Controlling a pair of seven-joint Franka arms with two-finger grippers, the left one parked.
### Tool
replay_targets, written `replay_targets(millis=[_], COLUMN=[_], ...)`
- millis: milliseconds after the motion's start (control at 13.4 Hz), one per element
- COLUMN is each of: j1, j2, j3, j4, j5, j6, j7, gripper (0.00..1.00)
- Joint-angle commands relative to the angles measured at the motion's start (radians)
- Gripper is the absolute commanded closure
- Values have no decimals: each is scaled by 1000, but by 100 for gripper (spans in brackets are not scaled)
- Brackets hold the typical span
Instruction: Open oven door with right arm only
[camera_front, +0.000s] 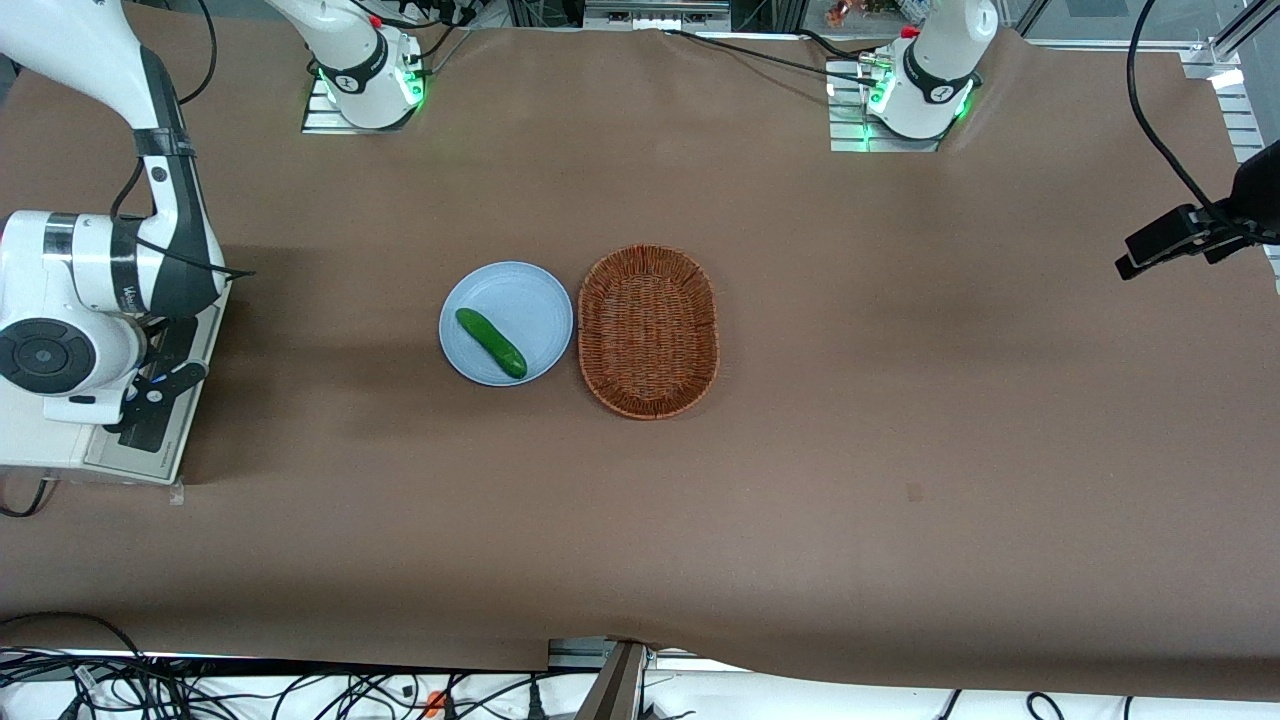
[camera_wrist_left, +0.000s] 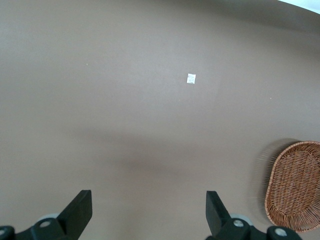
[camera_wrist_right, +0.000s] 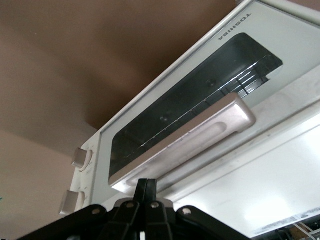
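The oven door is seen at the working arm's end of the table. The closed gripper sits just beside its rigid, probably slippery handle, best hooked mid-bar.

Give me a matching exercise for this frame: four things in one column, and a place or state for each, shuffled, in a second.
Things:
1. cucumber
2. wicker basket
3. bar handle
4. gripper

Places or states:
A. empty, beside the blue plate
B. shut, close up to the handle
C. lying on the plate
D. silver, mounted on the oven door

Pairs: 1-C, 2-A, 3-D, 4-B
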Motion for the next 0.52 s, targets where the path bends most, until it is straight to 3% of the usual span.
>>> replay_targets(millis=[0,448], j1=[-12,-9], j2=[0,11], j3=[5,9], j4=[-13,-7], j5=[-21,22], j6=[30,50], j7=[-18,3], gripper=[100,100])
